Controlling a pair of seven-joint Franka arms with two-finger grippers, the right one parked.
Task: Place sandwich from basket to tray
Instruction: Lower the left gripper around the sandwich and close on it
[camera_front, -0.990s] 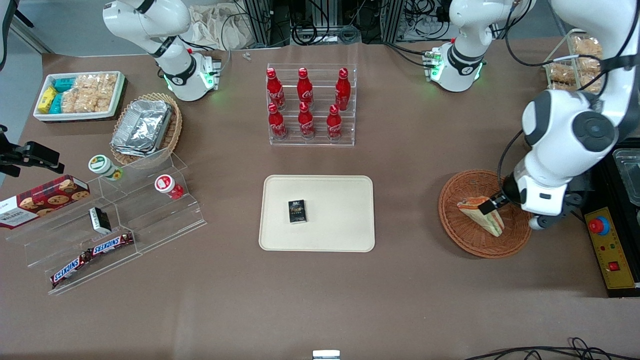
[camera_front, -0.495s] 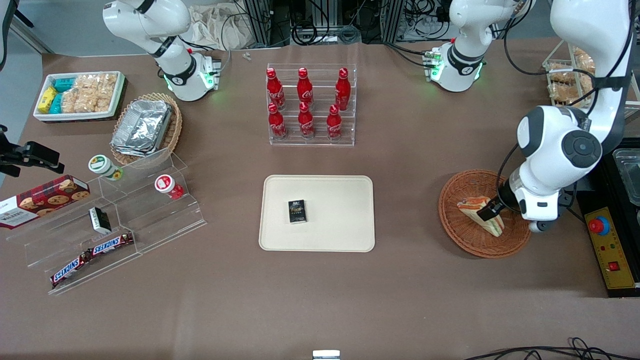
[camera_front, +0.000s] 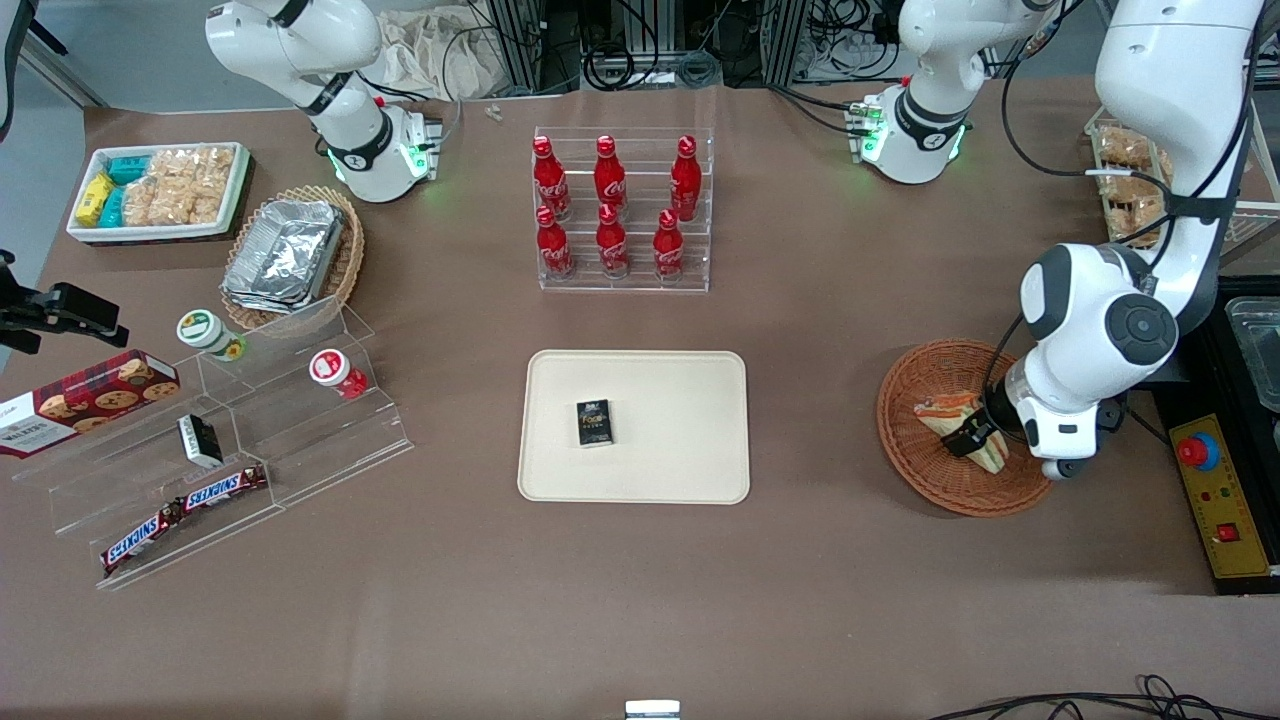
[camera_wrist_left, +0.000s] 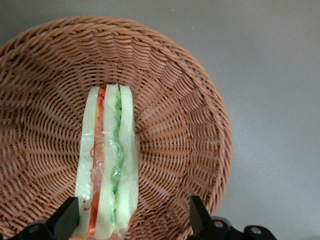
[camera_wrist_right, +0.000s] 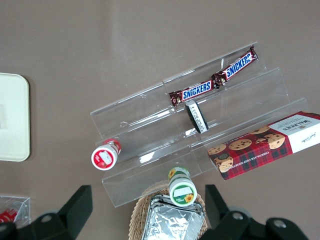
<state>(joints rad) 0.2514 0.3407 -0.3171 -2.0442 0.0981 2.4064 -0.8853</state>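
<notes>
My gripper (camera_wrist_left: 131, 220) hangs above the basket (camera_front: 925, 375), fingers spread wide above the sandwich (camera_wrist_left: 107, 165) (not touching it), which stands on edge there, well apart from the tray (camera_front: 680, 400).

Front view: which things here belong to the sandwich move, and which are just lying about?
Part of the job:
sandwich, lying in the basket
tray, the target
gripper, open, still above the sandwich

Just lying about:
small black box on the tray
cola bottles
foil containers
cookie box
</notes>
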